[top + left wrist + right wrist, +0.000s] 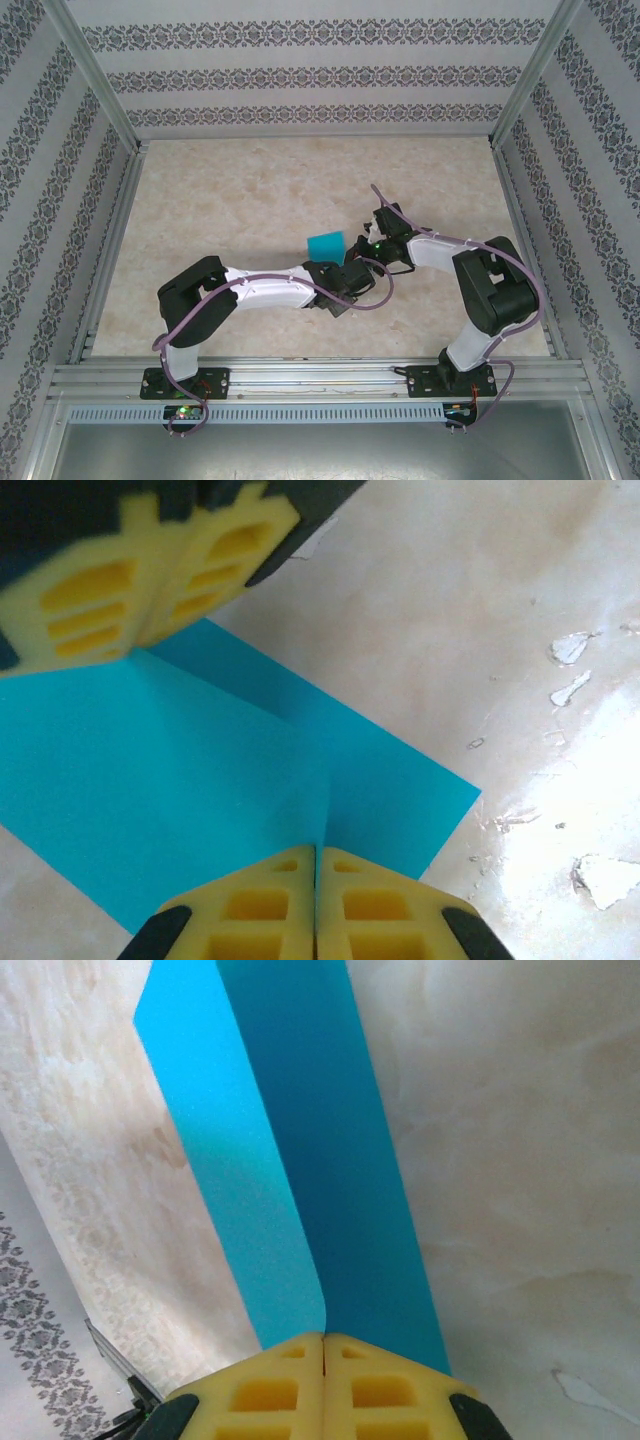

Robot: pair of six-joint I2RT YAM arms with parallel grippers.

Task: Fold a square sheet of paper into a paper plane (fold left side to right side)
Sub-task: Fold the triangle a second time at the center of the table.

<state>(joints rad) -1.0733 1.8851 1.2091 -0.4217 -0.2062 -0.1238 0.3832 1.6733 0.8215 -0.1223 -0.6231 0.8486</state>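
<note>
**Both grippers pinching one sheet at mid-table**

In the top view the left gripper [336, 262] reaches in from the left arm to the near edge of the thin, plain teal-blue paper sheet [325, 243], which sits near the middle of the beige marbled tabletop [230, 200]. The right gripper [363, 246] meets the sheet's right side.

In the left wrist view the left gripper [316, 862] has its yellow pads pressed together on the sheet's [200, 780] near edge, and a raised ridge in the paper runs straight into the seam between them. The right gripper [138, 630] shows blurred at upper left, its pads also closed, at the sheet's far corner.

In the right wrist view the right gripper [323, 1346] pinches the sheet [300, 1160]. The paper is curled over itself here, a lighter flap lying on the left over a darker layer.
</note>
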